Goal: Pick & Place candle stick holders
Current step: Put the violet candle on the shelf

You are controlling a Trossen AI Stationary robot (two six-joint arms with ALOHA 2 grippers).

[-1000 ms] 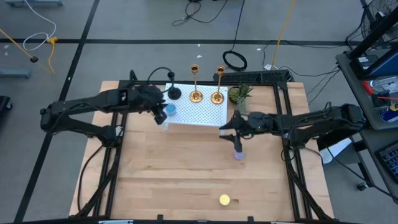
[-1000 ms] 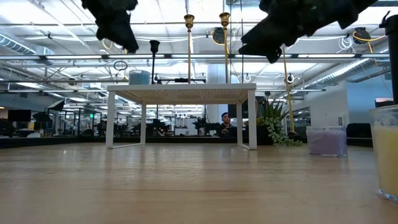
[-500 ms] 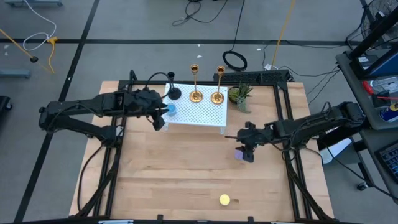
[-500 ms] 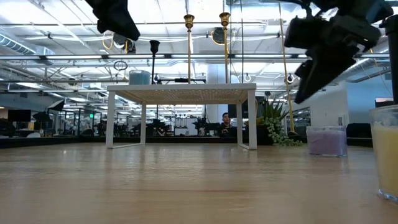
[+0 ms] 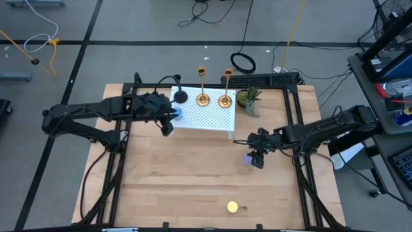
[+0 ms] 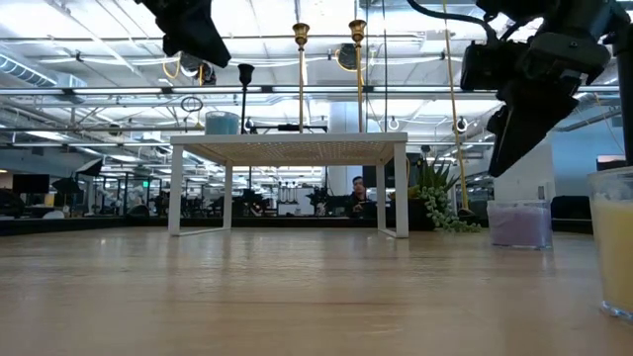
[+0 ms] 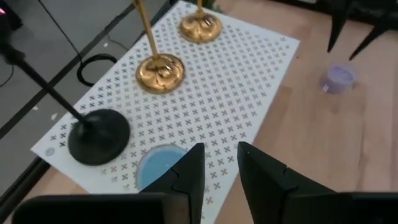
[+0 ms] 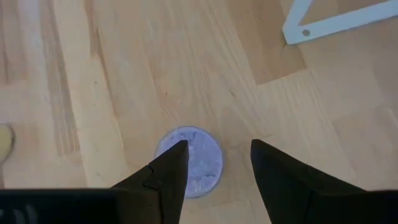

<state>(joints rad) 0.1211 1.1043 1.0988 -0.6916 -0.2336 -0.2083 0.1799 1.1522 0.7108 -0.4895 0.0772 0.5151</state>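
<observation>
Two gold candle stick holders [image 5: 203, 99] [image 5: 224, 100] and a shorter black one [image 5: 181, 96] stand by their round bases on the far part of a white perforated stand [image 5: 206, 116]. Their bases show in the left wrist view: gold [image 7: 160, 71], gold [image 7: 200, 28], black [image 7: 99, 134]. My left gripper [image 5: 168, 122] [image 7: 221, 168] hovers above the stand's left end, beside a blue candle [image 7: 158, 168], open by a narrow gap and empty. My right gripper [image 5: 257, 158] [image 8: 214, 163] points down, open, over a lilac candle [image 8: 193, 158] on the table, clear above it in the low view [image 6: 519, 124].
A small potted plant [image 5: 248, 98] stands off the stand's far right corner. A yellow candle [image 5: 232, 207] sits near the table's front edge, large at the low view's right [image 6: 613, 242]. Bare wood [image 5: 180, 174] lies between the stand and the front edge.
My right gripper has gone from beside the stand's right end toward the table's near and right edges, and has tipped to point down over the lilac candle. The holders have stayed where they were.
</observation>
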